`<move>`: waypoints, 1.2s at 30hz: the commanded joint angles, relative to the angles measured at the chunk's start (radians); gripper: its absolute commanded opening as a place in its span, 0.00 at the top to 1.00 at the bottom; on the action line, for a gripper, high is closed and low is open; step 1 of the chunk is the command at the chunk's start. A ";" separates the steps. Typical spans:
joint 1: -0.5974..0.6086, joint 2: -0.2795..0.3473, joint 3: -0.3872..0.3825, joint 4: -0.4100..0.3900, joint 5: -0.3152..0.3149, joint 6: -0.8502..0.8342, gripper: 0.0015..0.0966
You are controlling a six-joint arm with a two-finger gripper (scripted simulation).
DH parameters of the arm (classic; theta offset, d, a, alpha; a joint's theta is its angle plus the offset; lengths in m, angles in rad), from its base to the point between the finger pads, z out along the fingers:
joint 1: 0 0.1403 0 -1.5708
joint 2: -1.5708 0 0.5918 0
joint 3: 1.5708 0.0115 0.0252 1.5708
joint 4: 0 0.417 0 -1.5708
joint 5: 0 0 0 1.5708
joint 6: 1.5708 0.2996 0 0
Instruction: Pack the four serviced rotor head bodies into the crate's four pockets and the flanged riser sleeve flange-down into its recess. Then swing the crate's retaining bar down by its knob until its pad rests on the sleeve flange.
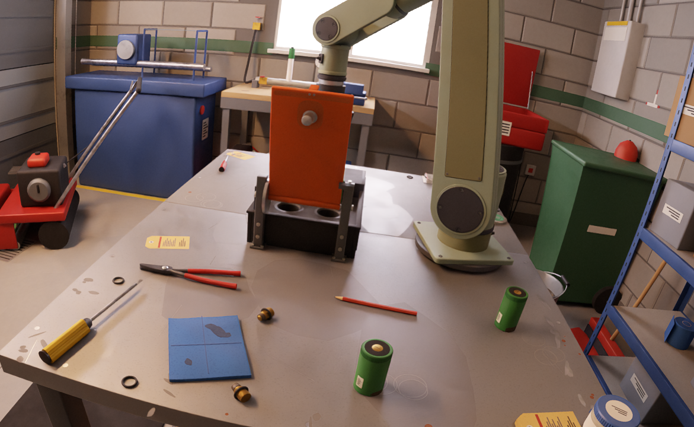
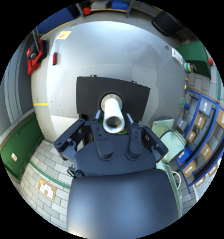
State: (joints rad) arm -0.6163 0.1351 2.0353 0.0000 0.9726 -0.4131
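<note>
My gripper point(image 2: 113, 124) hangs over the black crate point(image 1: 307, 218), hidden from the side camera behind the crate's raised orange retaining bar point(image 1: 309, 146). The bar stands upright with its grey knob point(image 1: 308, 118) facing the near side. From the wrist camera the white flanged riser sleeve point(image 2: 112, 114) stands flange-down in the crate, its tube rising between my fingers. The crate's two near pockets are empty. Two green rotor head bodies stand on the near right of the table, one by the front edge point(image 1: 372, 367) and one further right point(image 1: 510, 308). My gripper is open and holds nothing.
The arm's base point(image 1: 463, 249) stands right of the crate. Pliers point(image 1: 193, 274), a screwdriver point(image 1: 81, 326), a blue mat point(image 1: 209, 348), a red pencil point(image 1: 376, 306), brass fittings and o-rings lie on the near left of the table.
</note>
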 commanded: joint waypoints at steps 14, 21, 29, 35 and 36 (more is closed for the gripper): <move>0.000 -0.024 -0.035 0.000 0.056 0.000 0.38; 0.000 -0.033 -0.050 0.000 0.082 0.000 0.38; 0.000 -0.099 -0.186 0.000 0.278 0.000 0.38; 0.000 -0.051 -0.079 0.000 0.136 0.000 0.38; 0.000 -0.041 -0.061 0.000 0.109 0.000 0.38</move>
State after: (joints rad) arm -0.6163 0.0945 1.9781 0.0000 1.0728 -0.4131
